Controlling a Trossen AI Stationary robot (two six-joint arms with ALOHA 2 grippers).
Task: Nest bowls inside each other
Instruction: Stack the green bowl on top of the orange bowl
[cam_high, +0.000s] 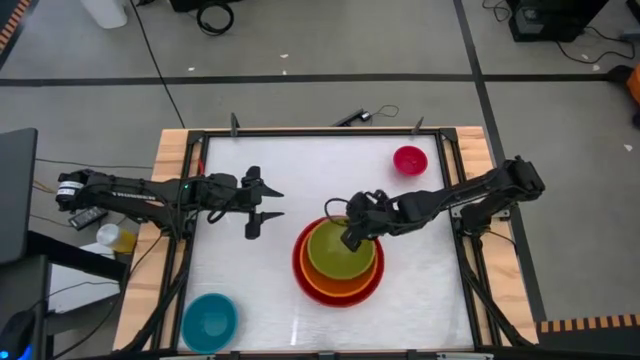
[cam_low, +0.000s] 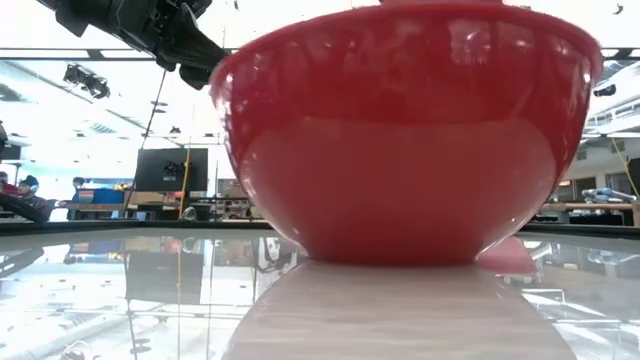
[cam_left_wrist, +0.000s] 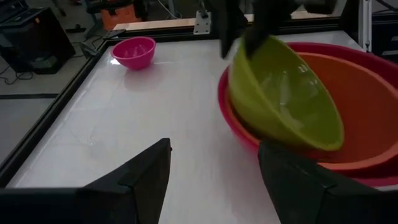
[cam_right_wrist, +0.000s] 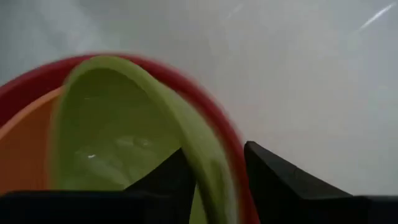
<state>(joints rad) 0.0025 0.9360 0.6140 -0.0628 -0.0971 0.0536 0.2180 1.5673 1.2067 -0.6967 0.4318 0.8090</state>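
Roughly halfway, by the look of it: you have the orange bowl (cam_high: 325, 285) sitting inside the red bowl (cam_high: 298, 262), and the yellow-green bowl (cam_high: 338, 250) is going in on top, tilted against the orange one's inner wall, not yet lying flat. Your right gripper (cam_high: 352, 238) is at that bowl's rim, one finger inside and one outside; the wrist view shows the fingers (cam_right_wrist: 163, 180) straddling the rim with a little slack, so I judge the grip is loosening, but I cannot tell for sure whether it is clamped or free. Your left gripper (cam_high: 263, 203) hovers over bare table (cam_high: 240, 270) just beside the stack, fingers spread wide and holding nothing.

Left for you: the blue bowl (cam_high: 209, 320) sits alone near the front left corner, and the pink bowl (cam_high: 410, 159) sits alone near the back right corner, both well apart from the stack. Blue should go in first, then pink.
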